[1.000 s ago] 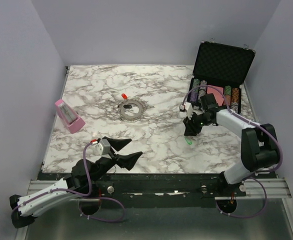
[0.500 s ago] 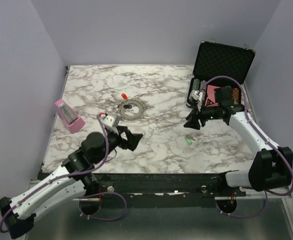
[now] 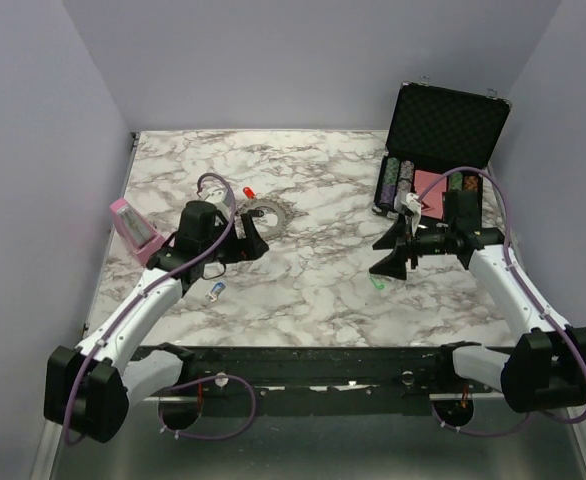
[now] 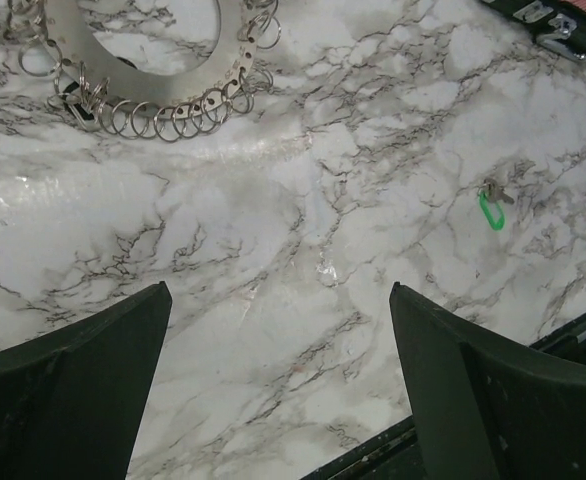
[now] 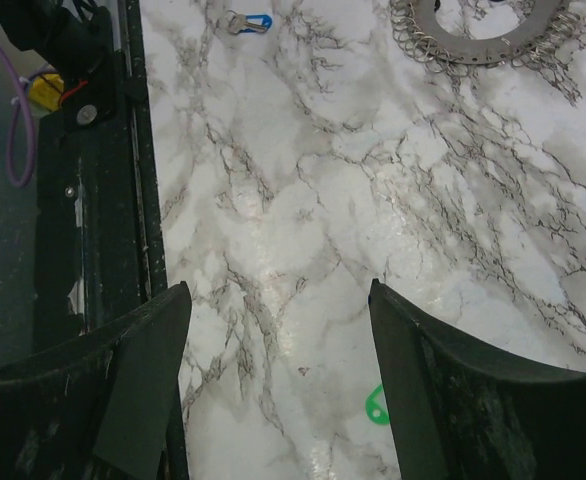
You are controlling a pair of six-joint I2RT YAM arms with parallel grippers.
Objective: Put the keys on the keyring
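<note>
The keyring (image 3: 269,212) is a flat silvery ring edged with small wire loops, lying left of the table's middle; it also shows as the keyring (image 4: 178,95) and keyring (image 5: 483,35). A red key (image 3: 247,192) lies just behind it. A blue key (image 3: 216,291), also the blue key (image 5: 249,22), lies near the front left. A green key (image 3: 377,284) lies right of centre, also green key (image 4: 491,211) and green key (image 5: 376,406). My left gripper (image 3: 248,238) (image 4: 278,290) hangs open beside the keyring, empty. My right gripper (image 3: 385,254) (image 5: 279,288) is open and empty, just above the green key.
An open black case (image 3: 443,125) with striped poker chips stands at the back right, its edge showing as the case (image 4: 563,25). A pink box (image 3: 138,230) sits at the left edge. The table's black front rail (image 5: 103,190) runs along the near edge.
My left arm has swung from the near edge out to the keyring. The right gripper has opened wider and drawn back slightly; the green key stays on the table.
</note>
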